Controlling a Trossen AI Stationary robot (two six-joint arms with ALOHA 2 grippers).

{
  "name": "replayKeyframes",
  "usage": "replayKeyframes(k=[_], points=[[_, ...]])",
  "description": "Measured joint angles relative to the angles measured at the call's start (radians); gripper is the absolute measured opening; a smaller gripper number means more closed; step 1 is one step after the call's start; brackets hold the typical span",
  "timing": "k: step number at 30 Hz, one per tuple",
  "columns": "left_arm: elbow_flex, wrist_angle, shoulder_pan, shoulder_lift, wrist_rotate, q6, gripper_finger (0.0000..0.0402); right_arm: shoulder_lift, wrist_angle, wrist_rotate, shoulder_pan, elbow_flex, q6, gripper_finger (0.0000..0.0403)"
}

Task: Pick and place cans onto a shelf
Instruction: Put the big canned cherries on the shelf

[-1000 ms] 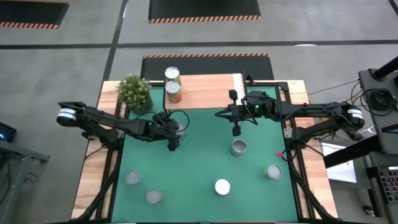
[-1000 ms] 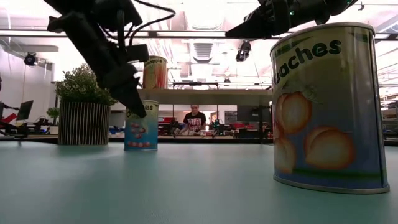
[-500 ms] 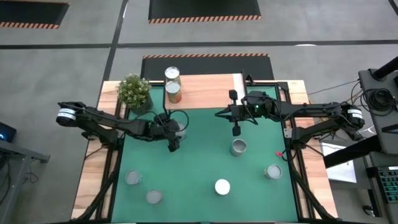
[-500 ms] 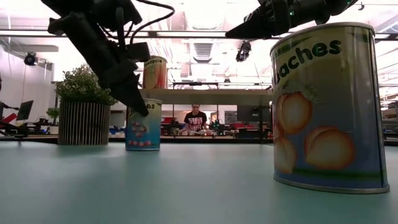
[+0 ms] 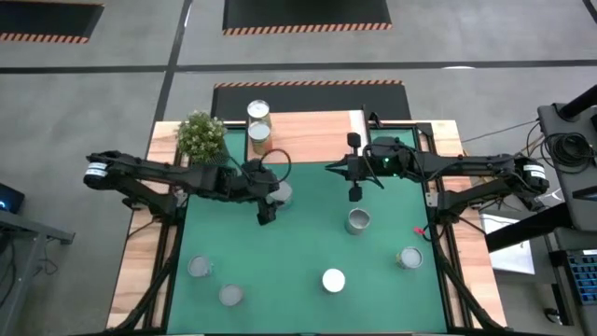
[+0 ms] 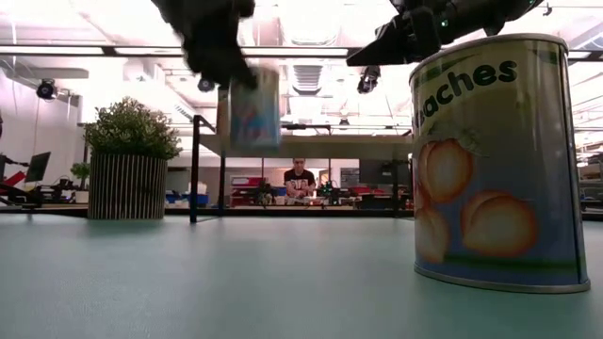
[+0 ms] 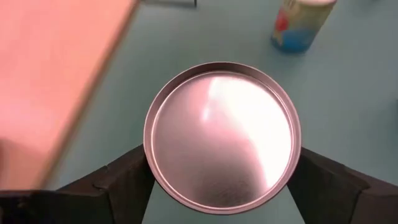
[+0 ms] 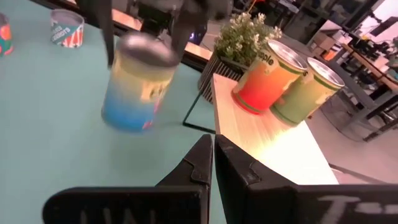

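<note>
Left gripper [image 5: 270, 194]: grasping a blue can [image 6: 252, 110], lifted off the bench [image 5: 298, 252], near the shelf [image 5: 312, 136].
Right gripper [image 5: 354, 193]: clenched, empty, above bench.

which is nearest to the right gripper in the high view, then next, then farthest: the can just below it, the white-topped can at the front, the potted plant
1. The can just in front of the right gripper, mid-table.
2. The white-topped can, front centre of the table.
3. The potted plant, at the table's far left corner beside the shelf.
</note>
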Motion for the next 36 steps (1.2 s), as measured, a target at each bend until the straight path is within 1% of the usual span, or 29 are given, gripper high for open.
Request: replayKeyframes(k=[6,11,16,19,27,32,36], points=[[0.189,-0.108,0.002,0.000,0.027,0.093,0.0301,-0.085,-0.071,-0.004,0.000,0.000,0.001,0.0009],[0.271,-0.096,0.014,0.000,0.034,0.170,0.0302,-0.167,-0.113,-0.013,0.000,-0.024,0.019,0.0009],[0.344,-0.089,0.047,0.025,0.034,0.180,0.0302,-0.245,-0.117,-0.049,0.000,-0.066,0.011,0.0009],[0.395,-0.095,0.065,0.069,0.034,0.211,0.0302,-0.283,-0.114,-0.063,0.000,-0.070,0.023,0.0009],[0.599,-0.211,0.131,0.233,0.034,0.346,0.0302,-0.334,-0.116,-0.065,0.000,-0.098,0.023,0.0009],[0.668,-0.231,0.194,0.311,0.035,0.406,0.0302,-0.340,-0.115,-0.064,0.000,-0.100,0.023,0.0009],[0.687,-0.227,0.266,0.345,0.034,0.400,0.0302,-0.340,-0.115,-0.064,0.000,-0.100,0.023,0.0009]])
